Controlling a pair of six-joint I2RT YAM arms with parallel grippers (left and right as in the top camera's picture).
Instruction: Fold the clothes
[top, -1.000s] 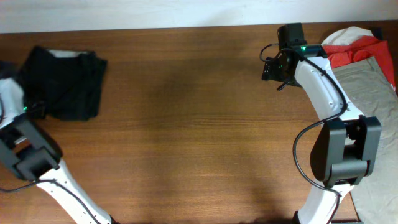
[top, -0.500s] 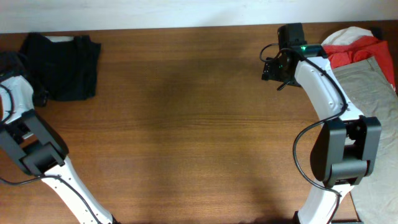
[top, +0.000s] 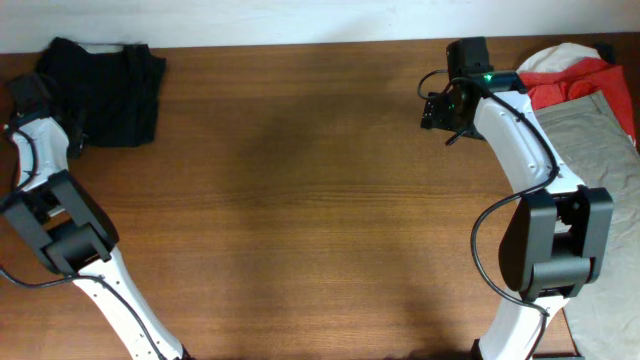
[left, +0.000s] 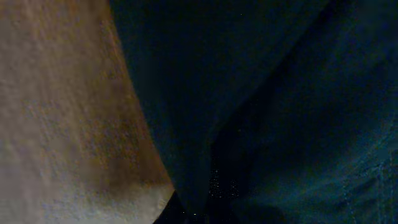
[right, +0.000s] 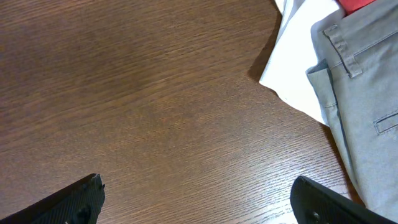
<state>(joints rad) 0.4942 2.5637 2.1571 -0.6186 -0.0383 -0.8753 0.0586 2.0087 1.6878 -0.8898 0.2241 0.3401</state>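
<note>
Find black garment bunched at far-left corner of tabletop, matte and wrinkled, lying on the wood. Note left end effector at garment's lower-left edge; cannot tell whether touching or just beside. From left wrist, see only dark cloth filling most of view, with a blurred strip of wood at left. Fingers out of frame there, so cannot tell whether spread or pressed together. Locate right end effector over bare wood toward far-right, well apart from black garment. From right wrist, see both fingertips spread wide, pinching nothing. Log pile just beside it at right edge: white piece, red piece, khaki-grey trousers lying over the white, belt loops showing.
</note>
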